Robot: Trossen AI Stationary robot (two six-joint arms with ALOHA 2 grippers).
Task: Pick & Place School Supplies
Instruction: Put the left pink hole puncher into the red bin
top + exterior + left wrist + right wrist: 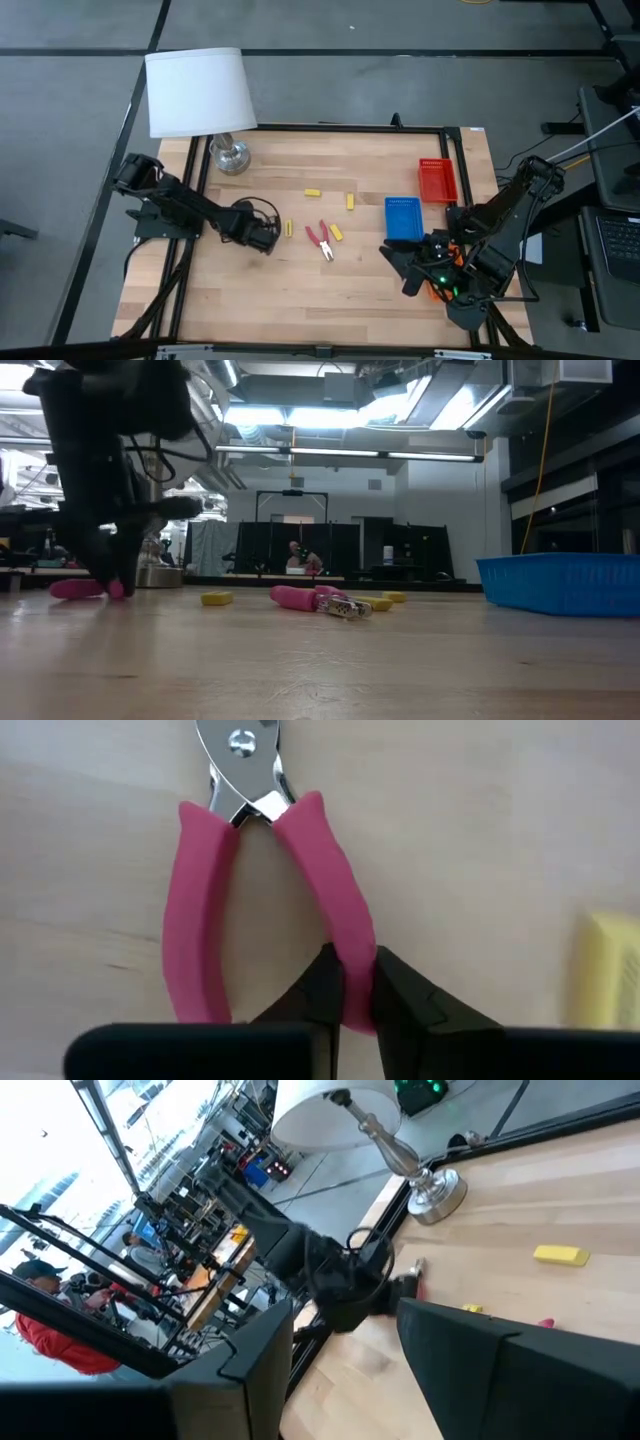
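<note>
A pair of red-handled pliers point(250, 870) lies flat on the wooden table, its silver head point(240, 750) pointing away from my left gripper point(355, 970). That gripper is shut on one of the handles. In the high view my left gripper point(264, 240) is at the table's left-centre and covers these pliers. A second pair of red-handled pliers point(320, 240) lies at mid-table, with several small yellow oblong pieces point(313, 192) around it. My right gripper point(405, 265) hovers open and raised at the right, near the blue tray point(404, 218). My left gripper pinches one red handle point(350, 935) of the pliers between its two fingers, on the half toward the handle's free end. The fingers come steeply from above and lie across the handle. The pliers lie flat, with the handle point(75, 588) resting on the table.
A white-shaded lamp point(200, 95) stands at the far left corner. A red tray point(437, 181) sits at the far right, beyond the blue one. A yellow piece point(610, 970) lies close beside the held pliers. Bare wood stretches along the near edge.
</note>
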